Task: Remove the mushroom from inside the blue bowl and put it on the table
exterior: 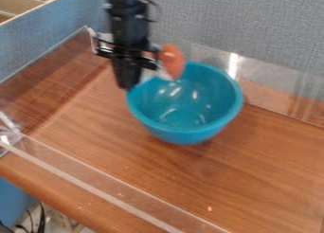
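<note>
The blue bowl (pixel 190 121) sits on the wooden table (pixel 89 133), right of centre. My gripper (pixel 127 82) points down at the bowl's left rim, outside the bowl, with its dark fingers together. The mushroom (pixel 171 59), reddish-orange cap with a pale stem below it, hangs in the air just right of the fingers, above the bowl's back rim. It appears to be carried by the gripper, though the exact grip point is hidden behind the fingers. Nothing else shows inside the bowl.
Low clear acrylic walls (pixel 51 62) edge the table on the left, at the back and along the front (pixel 114 189). A blue-grey partition (pixel 241 24) rises behind. A light wooden box (pixel 38 5) stands at the top left.
</note>
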{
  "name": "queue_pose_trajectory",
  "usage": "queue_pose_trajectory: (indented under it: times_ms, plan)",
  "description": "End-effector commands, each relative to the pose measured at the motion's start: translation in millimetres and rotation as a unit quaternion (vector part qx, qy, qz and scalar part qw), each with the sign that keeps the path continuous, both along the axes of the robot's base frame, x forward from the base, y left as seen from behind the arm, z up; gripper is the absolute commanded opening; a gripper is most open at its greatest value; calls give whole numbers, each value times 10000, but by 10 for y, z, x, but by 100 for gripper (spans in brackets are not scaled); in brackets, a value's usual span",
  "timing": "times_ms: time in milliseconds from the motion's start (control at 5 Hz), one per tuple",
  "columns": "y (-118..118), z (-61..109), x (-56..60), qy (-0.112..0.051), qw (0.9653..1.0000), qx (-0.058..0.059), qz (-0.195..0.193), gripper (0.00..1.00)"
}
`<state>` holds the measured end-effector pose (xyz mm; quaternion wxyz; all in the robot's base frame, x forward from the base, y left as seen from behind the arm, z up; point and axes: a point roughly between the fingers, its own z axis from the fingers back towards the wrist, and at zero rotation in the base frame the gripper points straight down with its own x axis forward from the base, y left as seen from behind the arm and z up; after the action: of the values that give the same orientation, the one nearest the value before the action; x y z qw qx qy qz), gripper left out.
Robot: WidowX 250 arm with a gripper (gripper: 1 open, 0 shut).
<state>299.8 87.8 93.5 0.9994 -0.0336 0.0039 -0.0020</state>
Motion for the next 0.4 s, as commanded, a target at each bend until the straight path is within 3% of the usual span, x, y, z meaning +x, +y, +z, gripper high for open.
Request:
queue_pose_trajectory:
  times_ms: [0, 200]
  plan:
    - [-27, 14, -31, -73, 9998, 95, -130, 0]
    - [-82, -46, -46, -4, 9997, 124, -229, 0]
